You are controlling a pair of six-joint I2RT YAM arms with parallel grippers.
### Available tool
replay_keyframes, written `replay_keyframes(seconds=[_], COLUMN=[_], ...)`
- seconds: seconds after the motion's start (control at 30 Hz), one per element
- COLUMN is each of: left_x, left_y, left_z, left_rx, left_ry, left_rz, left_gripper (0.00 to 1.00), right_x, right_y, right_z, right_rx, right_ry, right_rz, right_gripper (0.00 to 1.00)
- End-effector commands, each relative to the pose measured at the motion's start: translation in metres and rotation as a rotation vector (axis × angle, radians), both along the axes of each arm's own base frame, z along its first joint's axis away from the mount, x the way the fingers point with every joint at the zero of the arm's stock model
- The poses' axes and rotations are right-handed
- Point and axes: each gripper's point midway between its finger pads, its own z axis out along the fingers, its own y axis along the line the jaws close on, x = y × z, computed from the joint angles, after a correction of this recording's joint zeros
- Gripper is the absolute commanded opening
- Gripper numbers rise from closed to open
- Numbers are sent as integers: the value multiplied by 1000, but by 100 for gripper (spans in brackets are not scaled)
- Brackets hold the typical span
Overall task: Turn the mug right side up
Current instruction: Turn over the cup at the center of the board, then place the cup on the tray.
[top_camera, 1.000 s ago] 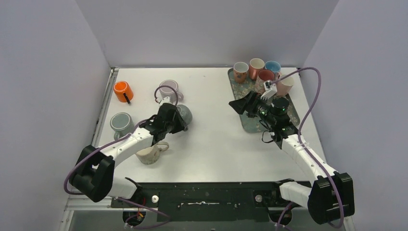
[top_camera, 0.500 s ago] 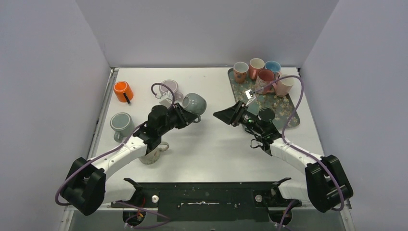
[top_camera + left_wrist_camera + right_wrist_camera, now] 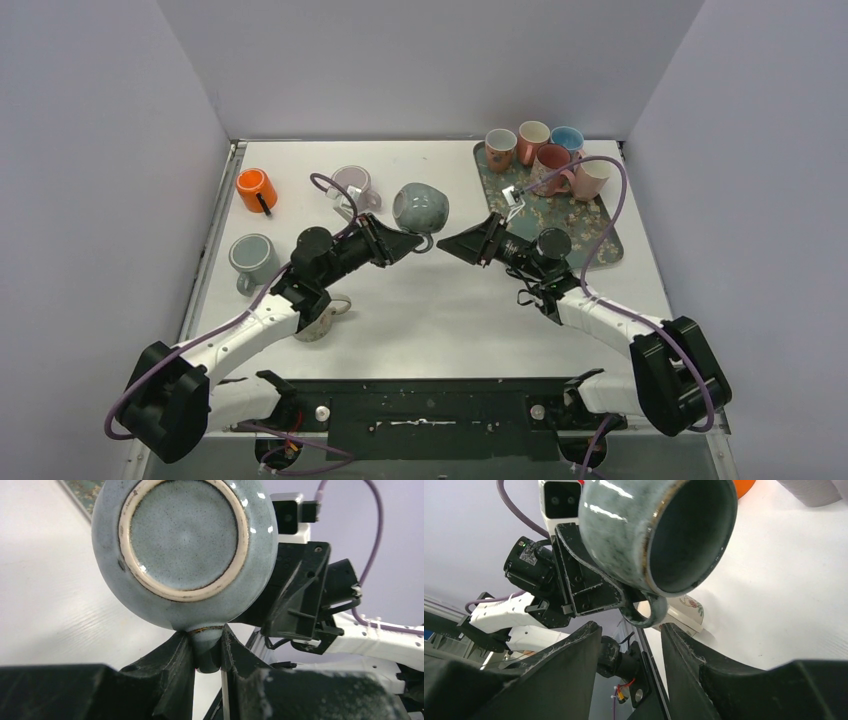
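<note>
A blue-grey glazed mug (image 3: 420, 207) hangs in the air above the middle of the table, tipped on its side. My left gripper (image 3: 413, 240) is shut on its handle (image 3: 209, 647); the left wrist view shows the mug's unglazed base ring (image 3: 183, 536). My right gripper (image 3: 447, 243) is open and empty, just right of the mug and facing it. In the right wrist view the mug's dark mouth (image 3: 686, 535) and handle loop (image 3: 647, 614) sit just above the gap between my open fingers (image 3: 574, 655).
A patterned tray (image 3: 590, 235) at the back right holds several upright mugs (image 3: 545, 150). On the left stand an orange mug (image 3: 256, 190), a lilac mug (image 3: 350, 182), a grey mug (image 3: 250, 255) and a cream flowered mug (image 3: 322, 318) under the left arm.
The left gripper lifted the blue-grey mug off the table and carried it up and right, tipping it. The right gripper swung left off the tray toward the mug.
</note>
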Motion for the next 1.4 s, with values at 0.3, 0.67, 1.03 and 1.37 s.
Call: replay_keyframes(seconds=[0.3, 0.67, 1.03, 1.37], left_x=[-36, -51, -54, -46], left_y=[-2, -9, -12, -11], left_z=[108, 97, 87, 74], left_rx=[-249, -248, -245, -221], left_ry=[-347, -345, -343, -301], left_rz=[-133, -218, -250, -209], left_gripper=[0, 0, 0, 0], right_x=[-20, -22, -38, -48], right_y=[9, 21, 37, 42], right_z=[42, 58, 68, 70], right_rx=[90, 136, 179, 210], right_ry=[-116, -159, -199, -210], right_rz=[68, 127, 195, 260], right_gripper=[47, 38, 33, 0])
